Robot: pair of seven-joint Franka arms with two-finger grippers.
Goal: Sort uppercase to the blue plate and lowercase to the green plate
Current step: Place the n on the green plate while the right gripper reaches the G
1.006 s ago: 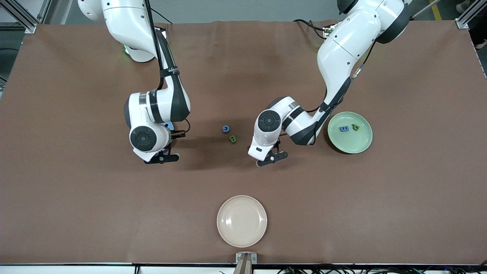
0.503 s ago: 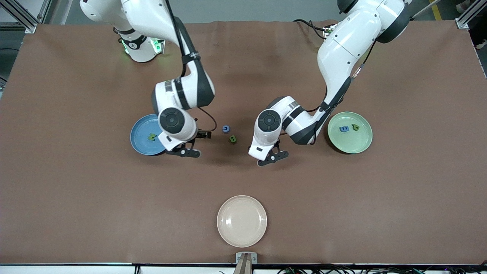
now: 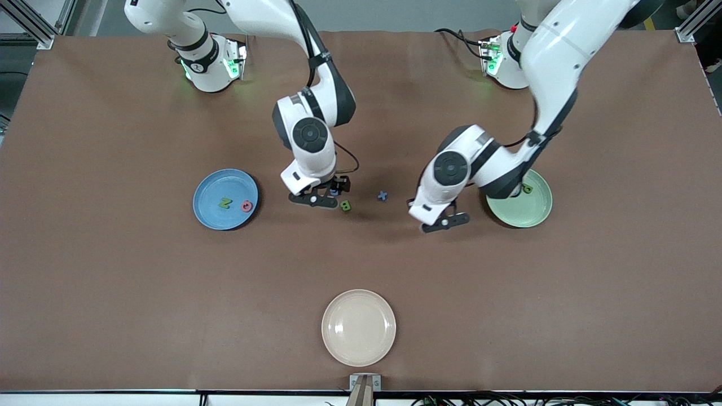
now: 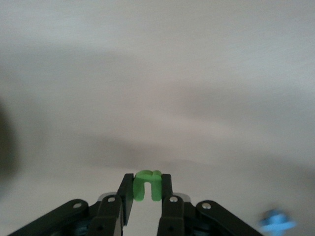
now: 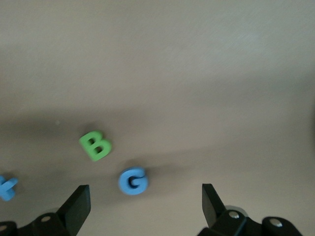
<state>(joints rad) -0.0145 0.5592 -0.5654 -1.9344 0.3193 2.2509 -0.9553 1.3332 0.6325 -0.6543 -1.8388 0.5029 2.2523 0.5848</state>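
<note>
Brown matting is covering the bench (image 3: 113,293), and I am reading the front view as a clock dial centred on it. At nine o'clock the blue plate (image 3: 210,213) is lying toward the right arm's end, carrying the green N (image 3: 225,202) and the red Q (image 3: 246,206) side by side. At three o'clock the green plate (image 3: 536,211) is sitting toward the left arm's end, partly covered by the left arm, with the green p (image 3: 527,189) showing on it. At six o'clock, nearest the front camera, a cream plate (image 3: 359,327) is lying bare.

Near the dial's centre three letters are lying on the matting. The blue G (image 5: 133,181) is sitting under the right tool (image 5: 146,196), whose fingers I am seeing spread wide apart above it, touching nothing. The green B (image 3: 345,206) is lying just beside the G, at about four o'clock from it. The blue x (image 3: 383,195) is lying at three o'clock from the G, between the two tools.

The left tool (image 4: 146,192) is hanging over bare matting between the x and the green plate. Its fingers are clamping the green n (image 4: 147,181), which is standing upright between the pads.
</note>
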